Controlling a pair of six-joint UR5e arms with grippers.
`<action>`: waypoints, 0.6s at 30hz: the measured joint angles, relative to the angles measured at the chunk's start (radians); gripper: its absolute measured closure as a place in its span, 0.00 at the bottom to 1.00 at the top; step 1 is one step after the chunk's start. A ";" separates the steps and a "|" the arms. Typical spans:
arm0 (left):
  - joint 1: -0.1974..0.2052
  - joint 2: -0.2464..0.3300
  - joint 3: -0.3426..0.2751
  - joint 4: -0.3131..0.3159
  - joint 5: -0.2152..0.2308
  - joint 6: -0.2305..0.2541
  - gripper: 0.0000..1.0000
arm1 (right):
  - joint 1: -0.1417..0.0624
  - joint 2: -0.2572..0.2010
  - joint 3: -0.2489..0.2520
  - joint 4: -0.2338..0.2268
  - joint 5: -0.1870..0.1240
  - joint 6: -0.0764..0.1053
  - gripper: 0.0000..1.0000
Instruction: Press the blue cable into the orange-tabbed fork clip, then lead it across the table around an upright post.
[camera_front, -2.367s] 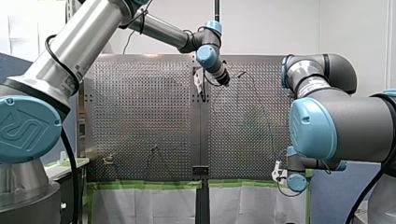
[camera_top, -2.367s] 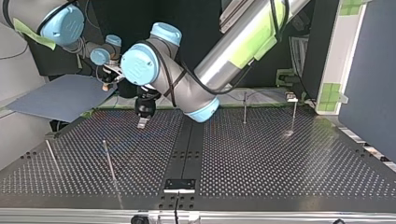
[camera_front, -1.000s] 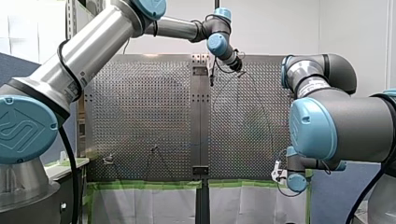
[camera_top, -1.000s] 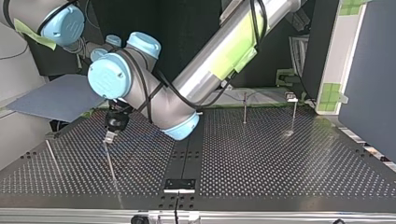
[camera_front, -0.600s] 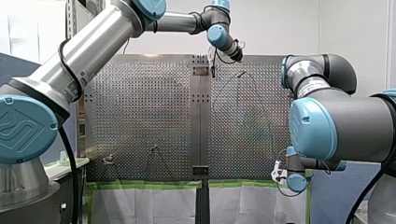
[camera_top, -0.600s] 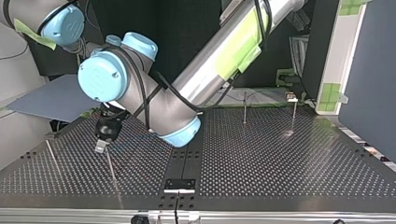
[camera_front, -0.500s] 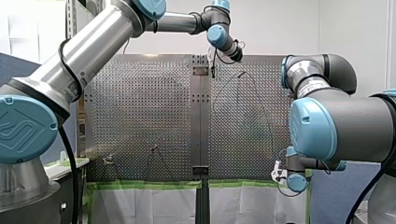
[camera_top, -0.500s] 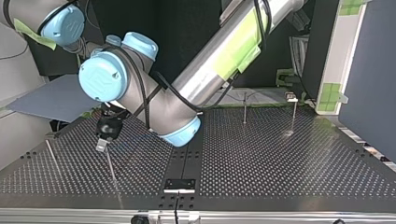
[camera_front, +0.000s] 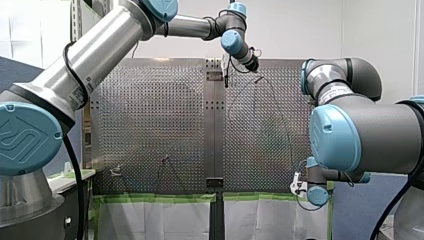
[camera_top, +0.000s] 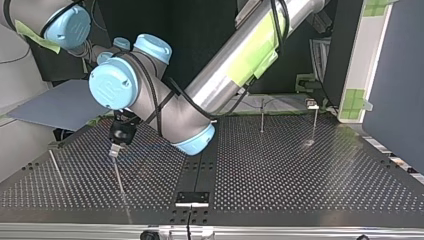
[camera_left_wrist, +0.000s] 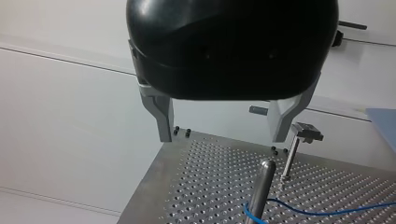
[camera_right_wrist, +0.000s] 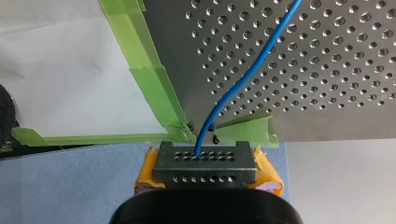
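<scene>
- The left gripper (camera_left_wrist: 222, 137) is seen with its metal fingers (camera_left_wrist: 163, 116) spread wide apart, and nothing is held between them.
- Under those fingers a corner of the perforated table (camera_left_wrist: 205, 186) is shown, its edge close by. A round-topped post (camera_left_wrist: 261, 186) stands just inside it.
- The blue cable (camera_left_wrist: 327, 212) is looped about the shaft of that post and is led away across the holes.
- A second post (camera_left_wrist: 292, 158), capped by a flat grey head, is set just beyond the first.
- In the top view, the left gripper is hung just above the thin post at that view's left. A broad bare stretch of table lies between it and two far posts (camera_top: 261, 116) at the right.
- The right gripper (camera_right_wrist: 205, 173) is closed on a black perforated block (camera_right_wrist: 205, 163), which is pinched between yellow pads (camera_right_wrist: 266, 175). The cable is seen to leave this block.
- That gripper is kept just off the table's edge, which is lined with green tape (camera_right_wrist: 149, 79), and it is held over a blue mat (camera_right_wrist: 70, 186).
</scene>
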 joint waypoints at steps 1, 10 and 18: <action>0.000 0.000 0.000 -0.003 0.000 0.000 0.01 | 0.000 0.000 0.000 0.000 0.000 0.000 1.00; 0.001 0.000 -0.001 -0.033 -0.002 0.001 0.01 | 0.000 0.000 -0.001 0.003 0.000 0.000 1.00; 0.000 -0.001 -0.001 -0.041 0.000 0.002 0.01 | 0.000 0.000 -0.002 0.003 0.000 0.000 1.00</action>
